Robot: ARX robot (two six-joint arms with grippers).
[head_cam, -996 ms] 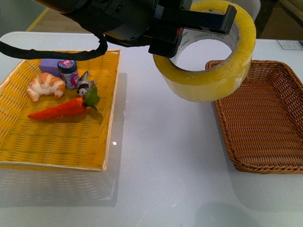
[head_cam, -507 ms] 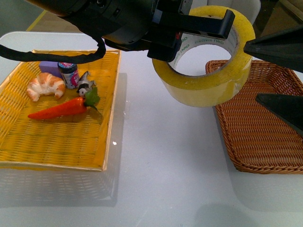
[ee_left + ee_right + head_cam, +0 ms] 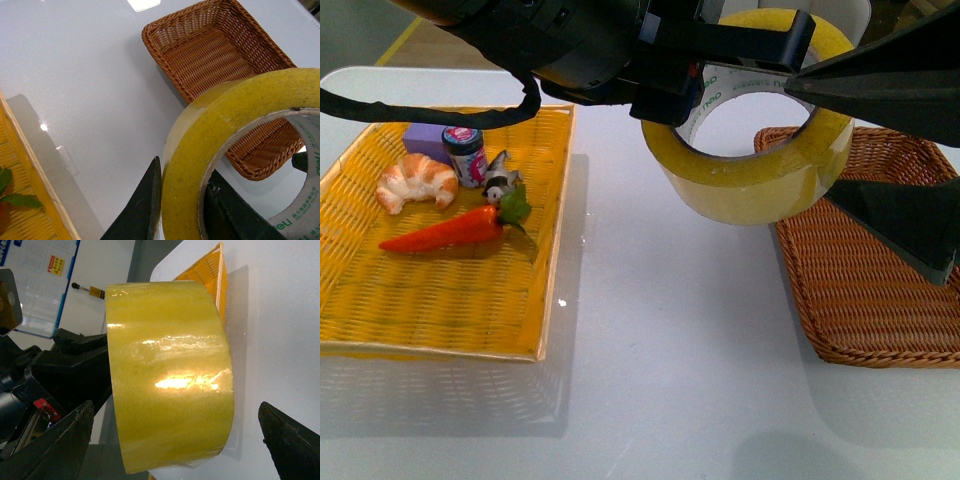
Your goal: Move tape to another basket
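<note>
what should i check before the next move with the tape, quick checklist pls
1. Left tool clamped on the tape: ok, its fingers pinch the roll's wall from inside and outside.
2. Right tool open: ok, its fingers are spread on either side of the roll.
3. Right tool touching the tape: cannot tell.
4. Tape above the wicker basket: cannot tell; it hangs in the air by the basket's left rim.
5. Wicker basket free to take it: ok, nothing shows inside.
</note>
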